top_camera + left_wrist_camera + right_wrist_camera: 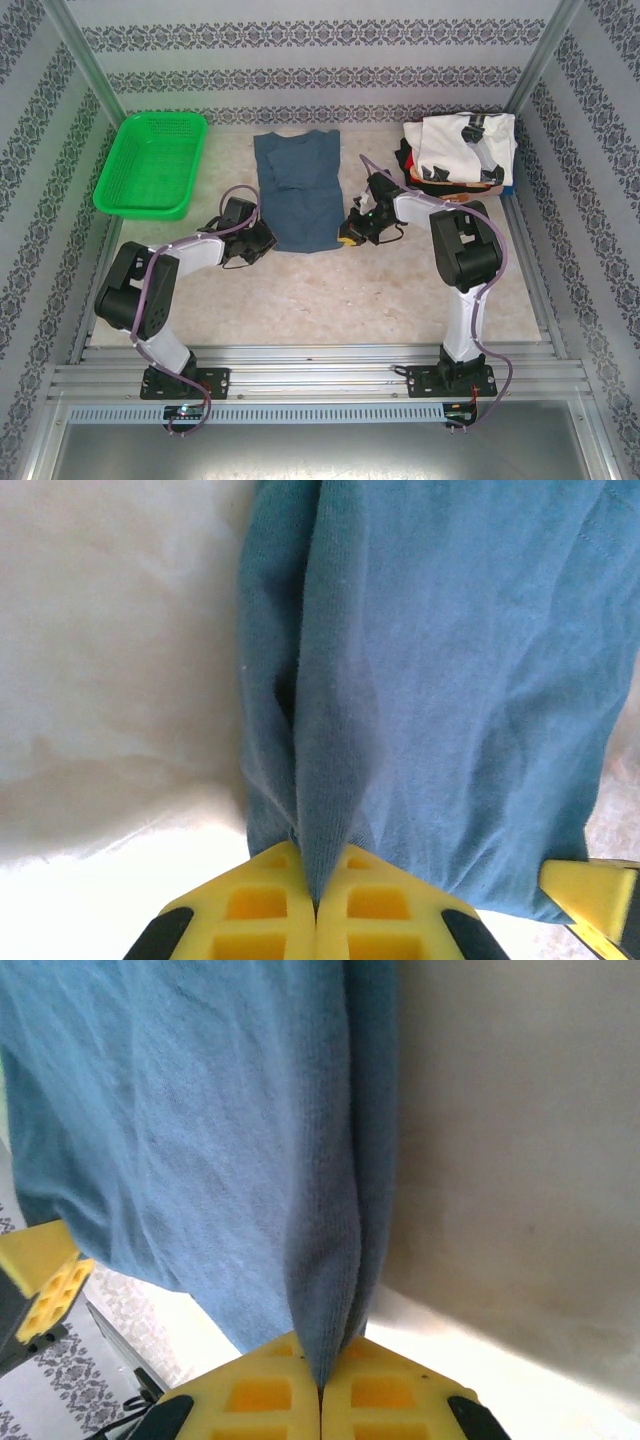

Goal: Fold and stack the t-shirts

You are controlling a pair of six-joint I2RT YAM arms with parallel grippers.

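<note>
A slate-blue t-shirt lies flat in the middle of the table, sleeves folded in. My left gripper sits at its near left corner and is shut on a pinched ridge of the blue t-shirt. My right gripper sits at the near right corner, likewise shut on a fold of the blue t-shirt. The yellow fingers of the left gripper press together with cloth between them; the right fingers do the same. More t-shirts lie heaped at the back right, a white printed one on top.
A green mesh basket stands at the back left. Patterned walls close in the table on three sides. Bare tabletop lies between the shirt and the arm bases. The other gripper's yellow finger shows at the hem's far corner.
</note>
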